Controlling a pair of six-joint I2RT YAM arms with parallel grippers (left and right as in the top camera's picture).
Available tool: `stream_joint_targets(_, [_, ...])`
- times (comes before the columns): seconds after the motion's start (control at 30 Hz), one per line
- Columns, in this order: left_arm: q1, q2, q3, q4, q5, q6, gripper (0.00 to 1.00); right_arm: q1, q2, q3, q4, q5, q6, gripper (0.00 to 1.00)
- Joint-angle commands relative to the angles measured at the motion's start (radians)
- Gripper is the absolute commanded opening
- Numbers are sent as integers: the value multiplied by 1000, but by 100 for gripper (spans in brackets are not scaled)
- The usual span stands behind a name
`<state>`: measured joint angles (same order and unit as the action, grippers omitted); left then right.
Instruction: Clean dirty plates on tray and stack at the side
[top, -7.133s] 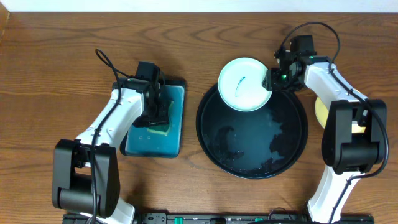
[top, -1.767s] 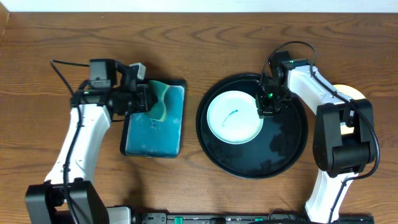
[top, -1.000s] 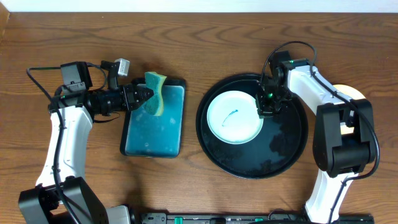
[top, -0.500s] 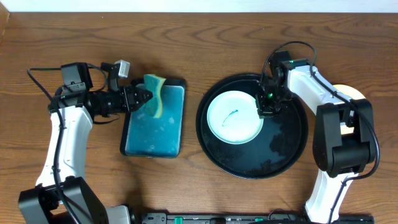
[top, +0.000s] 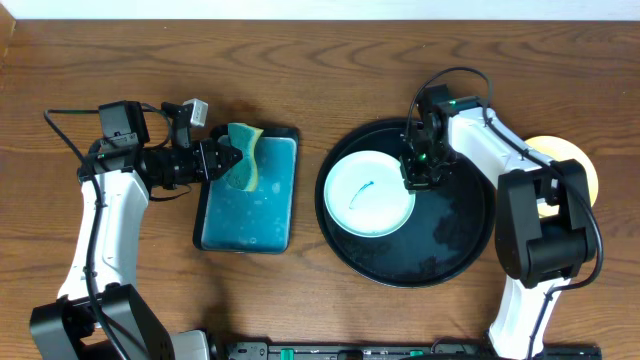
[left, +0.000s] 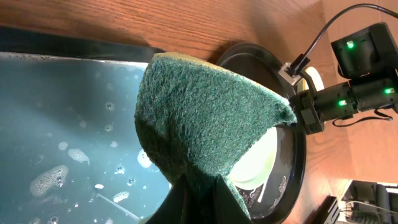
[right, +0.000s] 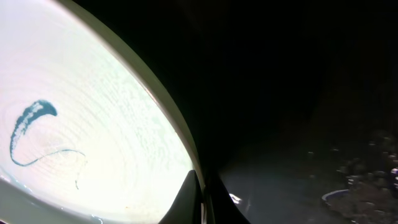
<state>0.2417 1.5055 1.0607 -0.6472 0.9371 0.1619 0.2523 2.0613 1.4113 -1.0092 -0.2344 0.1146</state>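
Wooden table (top: 320, 60). Black tray (top: 440, 255), right of centre, holds one mint-white plate (top: 365, 200) with a teal scribble just left of its centre. Right gripper (top: 412, 180) is pinched on the plate's right rim. Teal tray (top: 245, 225) at left, wet. Left gripper (top: 222, 160) is clamped on sponge (top: 243, 160) over its far end. Yellow plate (top: 583, 170) lies on the table just right of the black tray.

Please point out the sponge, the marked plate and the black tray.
sponge (left: 205, 118): left wrist view, green scouring face.
plate (top: 378, 202): overhead view, bare white centre.
tray (top: 455, 235): overhead view, bare wet floor right of plate.
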Motion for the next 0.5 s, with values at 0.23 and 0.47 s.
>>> stream_joint_targets(0.23, [7, -4, -10, 0, 11, 10, 7, 90, -23, -6, 3, -1, 11, 1])
stream_joint_targets(0.47, [7, -4, -10, 0, 11, 10, 7, 118, -23, -6, 11, -2, 27, 1])
